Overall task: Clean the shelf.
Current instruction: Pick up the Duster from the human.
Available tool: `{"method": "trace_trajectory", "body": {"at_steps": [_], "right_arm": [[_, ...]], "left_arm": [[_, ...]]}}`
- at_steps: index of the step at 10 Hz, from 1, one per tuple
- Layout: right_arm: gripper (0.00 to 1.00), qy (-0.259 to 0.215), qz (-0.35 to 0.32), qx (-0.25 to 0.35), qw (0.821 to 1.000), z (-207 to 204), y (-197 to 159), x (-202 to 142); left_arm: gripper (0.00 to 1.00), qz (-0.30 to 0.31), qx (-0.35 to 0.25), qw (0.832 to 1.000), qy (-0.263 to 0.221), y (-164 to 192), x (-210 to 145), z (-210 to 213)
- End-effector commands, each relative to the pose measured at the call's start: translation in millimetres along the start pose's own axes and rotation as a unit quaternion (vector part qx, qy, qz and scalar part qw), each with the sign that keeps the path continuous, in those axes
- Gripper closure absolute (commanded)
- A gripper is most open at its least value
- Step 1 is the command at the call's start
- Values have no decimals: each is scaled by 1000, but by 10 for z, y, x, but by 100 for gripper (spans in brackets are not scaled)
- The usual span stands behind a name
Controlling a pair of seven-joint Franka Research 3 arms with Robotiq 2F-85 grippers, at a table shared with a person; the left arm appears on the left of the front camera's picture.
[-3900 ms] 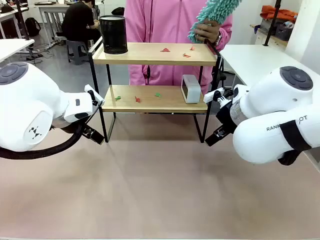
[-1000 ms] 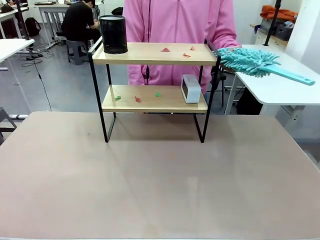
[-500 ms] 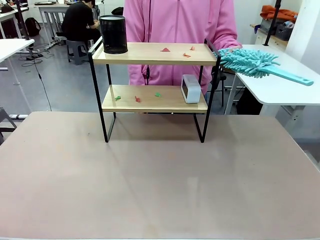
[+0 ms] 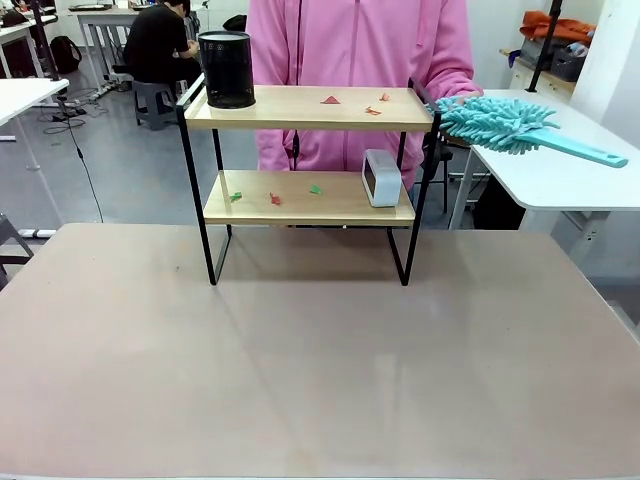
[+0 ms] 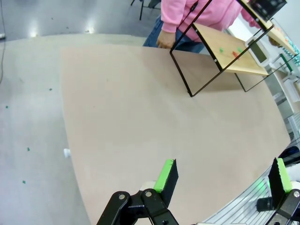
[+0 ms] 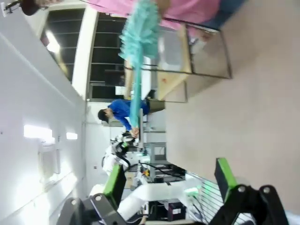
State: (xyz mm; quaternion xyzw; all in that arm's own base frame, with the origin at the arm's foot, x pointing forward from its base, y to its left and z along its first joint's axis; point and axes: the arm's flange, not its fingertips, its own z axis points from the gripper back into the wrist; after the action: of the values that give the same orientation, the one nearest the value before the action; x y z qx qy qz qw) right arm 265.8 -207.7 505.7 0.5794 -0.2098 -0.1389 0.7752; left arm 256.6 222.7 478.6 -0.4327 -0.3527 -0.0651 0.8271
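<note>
We see the shelf (image 4: 310,108), scraps (image 4: 330,99) on both boards (a duster (image 4: 500,122) held just beside its top); left gripper (image 5: 223,174) and right gripper (image 6: 169,177) gape empty.

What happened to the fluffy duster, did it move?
Yes. The duster dropped rightward, from above the shelf's top board to beside its right end.

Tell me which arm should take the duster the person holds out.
Likely right. The duster is held out past the shelf's right end, handle pointing to that side, and the open right tool faces it.
</note>
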Motion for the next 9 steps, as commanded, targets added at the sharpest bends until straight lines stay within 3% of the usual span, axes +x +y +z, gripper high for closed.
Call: {"method": "trace_trajectory", "body": {"at_steps": [1, 4, 6, 9], "right_arm": [[0, 23, -24, 30, 999, -444, 179, 479], [0, 94, -63, 16, 993, -1285, 316, 881], [0, 126, -81, 17, 989, -1584, 371, 1019], [0, 134, -74, -4, 988, -1957, 380, 1060]], "left_arm": [[0, -12, -9, 1000, -8, -4, 29, 6], [0, -12, -9, 1000, -8, -4, 29, 6], [0, -12, -9, 1000, -8, -4, 29, 6], [0, -12, -9, 1000, -8, -4, 29, 6]]}}
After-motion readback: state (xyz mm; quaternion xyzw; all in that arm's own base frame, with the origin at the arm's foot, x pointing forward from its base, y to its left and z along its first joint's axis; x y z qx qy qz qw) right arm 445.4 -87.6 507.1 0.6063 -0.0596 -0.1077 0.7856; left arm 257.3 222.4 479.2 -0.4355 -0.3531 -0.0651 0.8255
